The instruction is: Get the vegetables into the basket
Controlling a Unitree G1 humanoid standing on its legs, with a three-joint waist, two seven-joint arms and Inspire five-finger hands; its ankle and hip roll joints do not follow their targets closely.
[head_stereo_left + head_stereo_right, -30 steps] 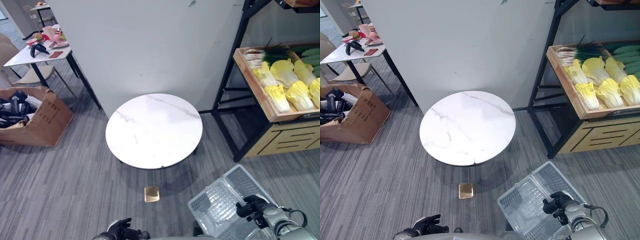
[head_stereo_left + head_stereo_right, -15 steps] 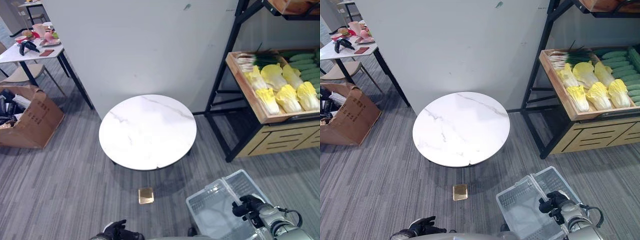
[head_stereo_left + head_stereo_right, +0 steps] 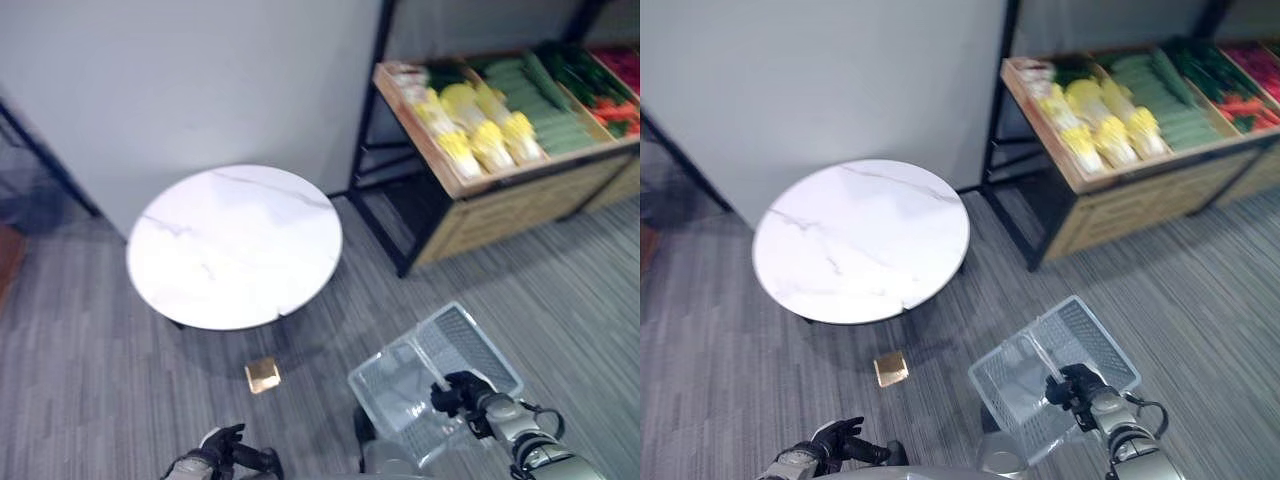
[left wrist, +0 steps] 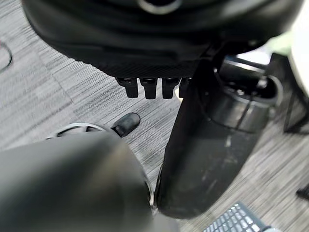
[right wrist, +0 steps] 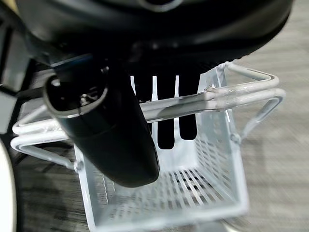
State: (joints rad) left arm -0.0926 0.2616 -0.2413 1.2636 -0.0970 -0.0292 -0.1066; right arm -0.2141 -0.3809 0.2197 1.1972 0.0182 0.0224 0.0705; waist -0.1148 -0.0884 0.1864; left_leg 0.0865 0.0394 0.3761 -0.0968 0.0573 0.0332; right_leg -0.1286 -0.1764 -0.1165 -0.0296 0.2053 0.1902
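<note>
- Grey striped carpet (image 3: 90, 340) covers the floor, with a pale wall behind a round white marble table (image 3: 235, 245).
- Just in front of the table, a small square gold metal plate is set in the floor.
- To the right stands a black-framed wooden produce shelf (image 3: 500, 195); its tray holds yellow napa cabbages (image 3: 480, 135), green cucumbers (image 3: 545, 100) and red vegetables (image 3: 615, 100) at the far end.
- The right hand (image 3: 1076, 388) has its fingers curled round the handle of a pale plastic basket (image 3: 400, 380), carrying it low over the carpet, well apart from the shelf.
- In the right wrist view the basket (image 5: 212, 169) hangs below the fingers (image 5: 166, 121) with nothing in it.
- The left hand (image 3: 835, 440) hangs low at the lower left, its fingers loosely bent and holding nothing.
</note>
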